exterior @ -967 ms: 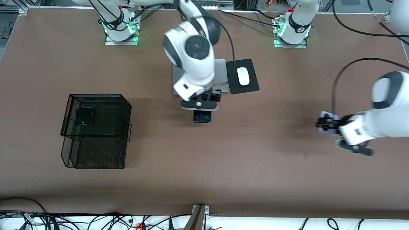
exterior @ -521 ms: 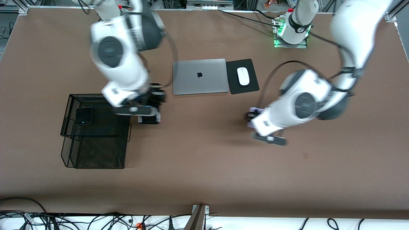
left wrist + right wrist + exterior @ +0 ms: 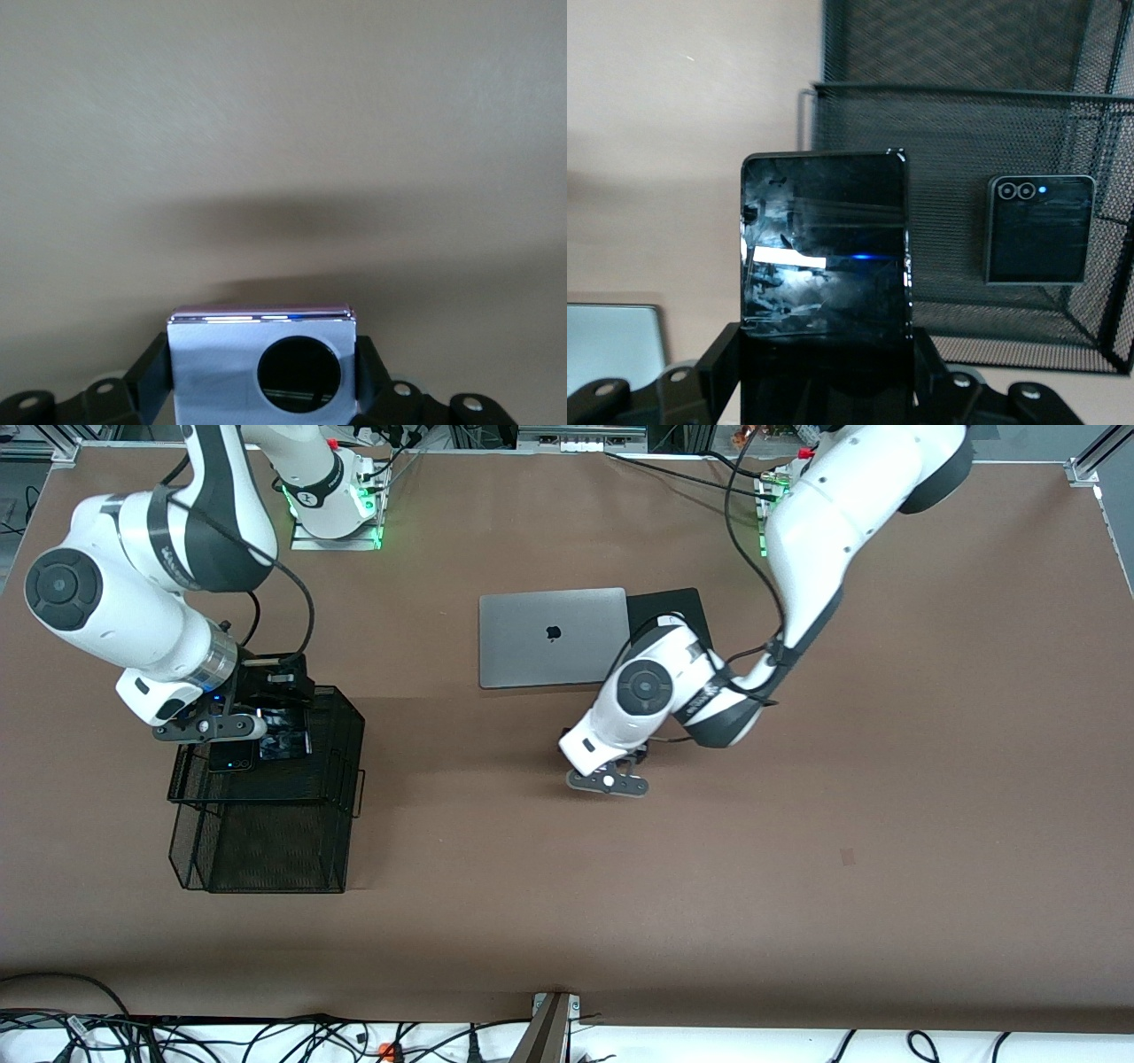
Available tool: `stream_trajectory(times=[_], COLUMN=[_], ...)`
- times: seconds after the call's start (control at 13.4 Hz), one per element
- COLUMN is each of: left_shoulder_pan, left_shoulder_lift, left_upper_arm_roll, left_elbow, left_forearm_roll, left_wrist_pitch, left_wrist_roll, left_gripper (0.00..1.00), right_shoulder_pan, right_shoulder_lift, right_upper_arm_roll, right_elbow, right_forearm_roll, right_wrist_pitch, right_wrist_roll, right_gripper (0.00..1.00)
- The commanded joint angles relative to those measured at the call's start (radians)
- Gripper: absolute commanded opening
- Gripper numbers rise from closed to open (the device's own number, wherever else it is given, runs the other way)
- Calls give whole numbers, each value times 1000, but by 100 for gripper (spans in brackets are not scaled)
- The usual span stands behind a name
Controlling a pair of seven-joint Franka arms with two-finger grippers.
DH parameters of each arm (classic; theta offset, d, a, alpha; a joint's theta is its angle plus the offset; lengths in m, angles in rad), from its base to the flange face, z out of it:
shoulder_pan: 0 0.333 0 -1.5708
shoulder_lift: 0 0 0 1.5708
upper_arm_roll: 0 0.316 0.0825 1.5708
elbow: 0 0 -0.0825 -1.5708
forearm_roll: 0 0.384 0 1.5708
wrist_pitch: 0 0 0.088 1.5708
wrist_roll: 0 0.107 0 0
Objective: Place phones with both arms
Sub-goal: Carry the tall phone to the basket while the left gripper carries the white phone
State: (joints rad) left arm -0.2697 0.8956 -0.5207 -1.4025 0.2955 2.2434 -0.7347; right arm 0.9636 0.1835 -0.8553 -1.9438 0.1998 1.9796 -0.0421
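My right gripper [image 3: 276,728] is shut on the long slim black slab phone [image 3: 285,742] and holds it over the black mesh basket [image 3: 275,850]. In the right wrist view the slab [image 3: 824,257] stands up between the fingers [image 3: 718,363], with the basket [image 3: 957,124] under it. The small black flip phone [image 3: 232,760] lies in the basket, its tiny light on; it also shows in the right wrist view [image 3: 1039,228]. My left gripper [image 3: 620,762] is over the bare table nearer the camera than the laptop. It is shut on the lavender-white phone [image 3: 221,372], one black lens showing. The arm hides that phone in the front view.
The closed grey laptop [image 3: 554,638] lies mid-table toward the robots' bases, with a black mouse pad [image 3: 669,600] beside it, partly covered by my left arm. The mouse is hidden. The laptop's corner shows in the right wrist view [image 3: 611,341].
My right arm has swung from in front of the laptop to over the basket, carrying the slab. My left arm has swept from its end of the table to the middle with the lavender phone.
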Motion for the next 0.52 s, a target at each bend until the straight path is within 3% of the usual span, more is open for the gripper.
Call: stream_trajectory(times=[0.0,0.22,0.37,0.45], left_shoulder_pan=[-26,-60,-77,-75], left_shoulder_lift=[37,91,92,88], left_upper_arm_roll=[13,13,15,15], left_elbow=[28,28,26,26], left_forearm_roll=[-6,-3,-1,-2], left_wrist_pitch=[65,178,186,186], left_wrist_roll=[-29,-52,-54,-52], left_gripper=[20,20,21,43], right_shoulder_pan=[21,17,6,3], right_shoulder_lift=[-30,0,49,60], right_upper_arm_roll=[-25,-30,-30,-28], right_elbow=[-148,-185,-185,-185], right_forearm_roll=[-13,-10,3,6], right_wrist_pitch=[135,197,240,254], right_wrist_roll=[-76,-90,-90,-90], right_gripper=[0,0,0,0])
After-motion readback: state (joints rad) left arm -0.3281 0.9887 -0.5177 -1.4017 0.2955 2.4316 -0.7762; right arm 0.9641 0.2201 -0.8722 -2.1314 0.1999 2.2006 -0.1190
